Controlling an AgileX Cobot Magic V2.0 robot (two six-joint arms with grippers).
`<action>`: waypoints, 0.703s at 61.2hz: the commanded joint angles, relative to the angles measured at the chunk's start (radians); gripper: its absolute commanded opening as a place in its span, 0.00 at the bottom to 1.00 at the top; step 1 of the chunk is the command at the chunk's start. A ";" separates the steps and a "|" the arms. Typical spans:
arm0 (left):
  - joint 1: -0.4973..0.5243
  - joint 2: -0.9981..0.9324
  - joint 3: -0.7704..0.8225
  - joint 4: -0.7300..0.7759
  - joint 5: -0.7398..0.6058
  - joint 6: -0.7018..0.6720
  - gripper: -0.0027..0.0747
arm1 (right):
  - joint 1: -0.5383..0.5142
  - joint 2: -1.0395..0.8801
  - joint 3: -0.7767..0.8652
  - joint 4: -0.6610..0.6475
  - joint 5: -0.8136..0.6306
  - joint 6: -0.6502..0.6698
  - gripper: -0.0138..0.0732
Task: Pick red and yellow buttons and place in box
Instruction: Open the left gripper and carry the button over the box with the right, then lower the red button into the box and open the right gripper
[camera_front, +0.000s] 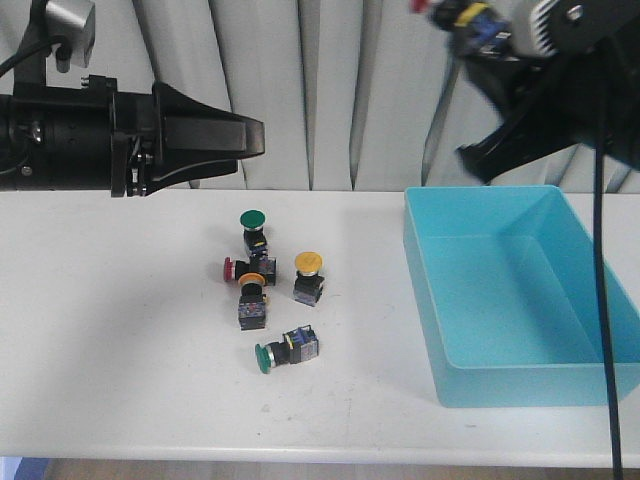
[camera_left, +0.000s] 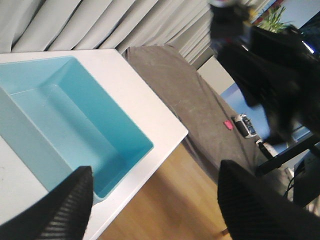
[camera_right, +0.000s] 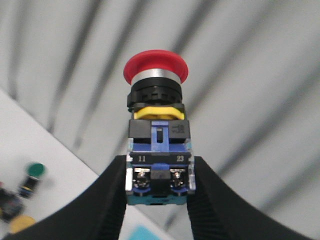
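My right gripper is shut on the blocky body of a red button. It holds the button high in the air, above the far left corner of the turquoise box. A red button and two yellow buttons lie in a cluster on the white table, left of the box. My left gripper hovers high over the table's left part, open and empty. In the left wrist view its fingers frame the box and the floor.
Two green buttons lie in the same cluster; one green button also shows in the right wrist view. A grey curtain hangs behind the table. The box stands at the table's right edge.
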 joint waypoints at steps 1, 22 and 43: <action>-0.004 -0.034 -0.026 -0.027 -0.007 0.005 0.69 | -0.141 0.036 -0.036 0.015 -0.038 0.104 0.15; -0.004 -0.034 -0.026 0.130 -0.034 0.005 0.69 | -0.295 0.462 -0.028 0.140 0.053 0.127 0.16; -0.004 -0.034 -0.026 0.178 -0.042 0.005 0.69 | -0.304 0.777 -0.028 0.193 0.029 0.133 0.16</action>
